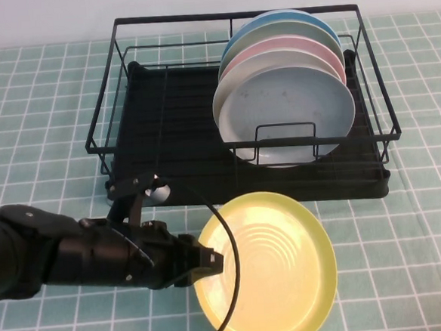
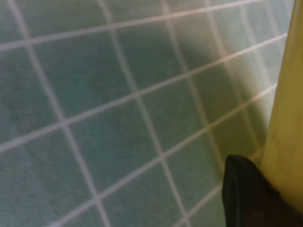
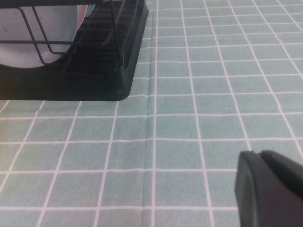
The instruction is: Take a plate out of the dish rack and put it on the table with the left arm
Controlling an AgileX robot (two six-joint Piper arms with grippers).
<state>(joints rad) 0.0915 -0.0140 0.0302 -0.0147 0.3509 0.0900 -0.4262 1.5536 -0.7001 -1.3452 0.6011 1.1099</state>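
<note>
Your left gripper (image 1: 211, 263) sits low over the table (image 1: 41, 95) in front of the dish rack (image 1: 165, 124), reaching in from the left side of the high view, and its fingers are clamped on the left rim of the pale yellow plate (image 1: 277, 271). You can see the same grip from the left wrist view: one dark finger (image 2: 251, 198) presses against the yellow plate (image 2: 286, 118) edge, with the checked cloth of the table (image 2: 104, 104) close beneath. The plate is out of the rack, held tilted in front of the rack's front edge, just right of centre; whether it is touching the cloth or held slightly above it you cannot tell. The black cable (image 1: 233, 286) from your left arm (image 1: 68, 256) loops across the plate's left side.

Behind it, the dish rack stands on the table with its black tray base, and a row of plates stands upright at its right end: a light grey plate (image 1: 289, 111) at the front, a pink plate (image 1: 303, 46) behind it, and a blue plate (image 1: 293, 16) at the back.

Your right gripper (image 3: 270, 189) appears only in the right wrist view, as a dark shape low over the table (image 3: 189, 118), well apart from the rack's corner (image 3: 123, 71). It is closed.
</note>
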